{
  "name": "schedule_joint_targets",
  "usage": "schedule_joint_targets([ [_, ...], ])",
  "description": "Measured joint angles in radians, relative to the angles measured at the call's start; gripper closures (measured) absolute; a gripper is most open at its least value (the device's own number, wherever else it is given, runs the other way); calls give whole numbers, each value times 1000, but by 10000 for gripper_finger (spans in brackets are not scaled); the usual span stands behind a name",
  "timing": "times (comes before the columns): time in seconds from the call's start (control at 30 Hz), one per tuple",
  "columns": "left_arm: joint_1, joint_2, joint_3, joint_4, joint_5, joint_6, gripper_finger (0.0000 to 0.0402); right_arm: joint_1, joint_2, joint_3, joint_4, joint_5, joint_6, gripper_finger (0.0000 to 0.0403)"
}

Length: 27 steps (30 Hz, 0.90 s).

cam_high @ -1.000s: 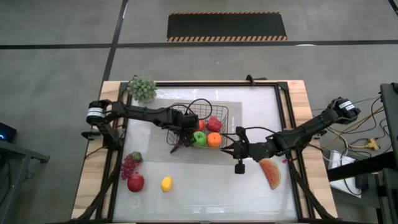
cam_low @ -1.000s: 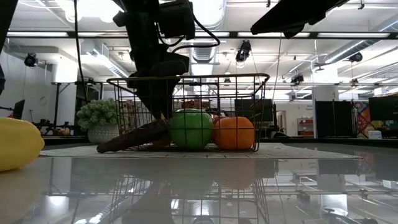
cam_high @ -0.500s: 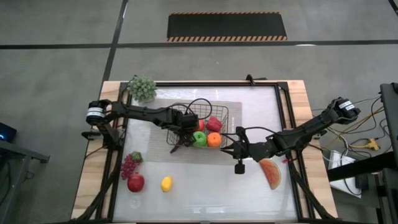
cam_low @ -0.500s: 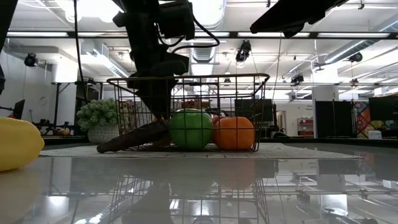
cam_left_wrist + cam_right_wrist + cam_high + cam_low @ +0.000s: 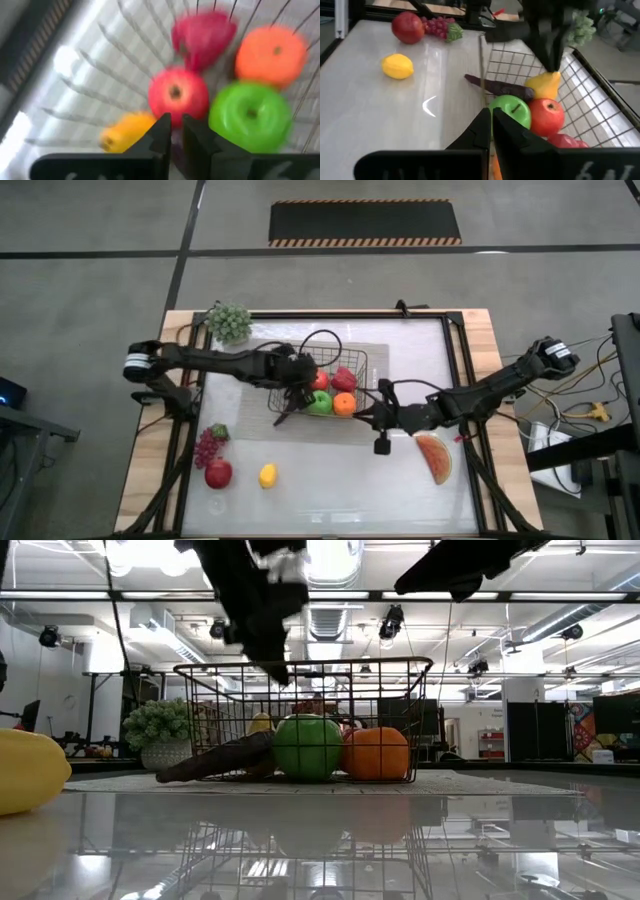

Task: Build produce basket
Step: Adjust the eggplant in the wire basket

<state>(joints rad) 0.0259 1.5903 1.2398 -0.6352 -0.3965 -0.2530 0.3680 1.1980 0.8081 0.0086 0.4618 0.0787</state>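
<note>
High view: basket sits centre frame on a grey mat, holding green fruit, orange, red pepper and a red apple. Eggplant pokes out through the basket's lower-left corner. Left gripper hangs over the basket's left half; right gripper is at the basket's lower-right edge. Lower left of frame: grapes, second apple, lemon. Watermelon slice lies lower right. Pale green bunch at upper left.

Left wrist view adds what the top view hides: a yellow pear in the basket beside the apple, and the fingers nearly together, holding nothing.

Right wrist view shows its fingers close together too, empty, well above the basket rim.

Low view: the left gripper is blurred above the basket rim, the eggplant lies tilted against the green fruit, and the lemon shows at the far left edge.
</note>
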Motion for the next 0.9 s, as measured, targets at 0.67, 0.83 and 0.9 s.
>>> schedule_joint_targets([
  [0.67, -117, -552, -649, 1129, -86, 762, 392, -409, 399, 650, -466, -540, -284, 394],
  [0.83, -111, -599, -736, 1221, -80, 818, 392, -476, 532, 792, -549, -571, -365, 393],
  [0.9, -109, -614, -761, 1276, -81, 857, 392, -495, 578, 835, -578, -575, -407, 386],
])
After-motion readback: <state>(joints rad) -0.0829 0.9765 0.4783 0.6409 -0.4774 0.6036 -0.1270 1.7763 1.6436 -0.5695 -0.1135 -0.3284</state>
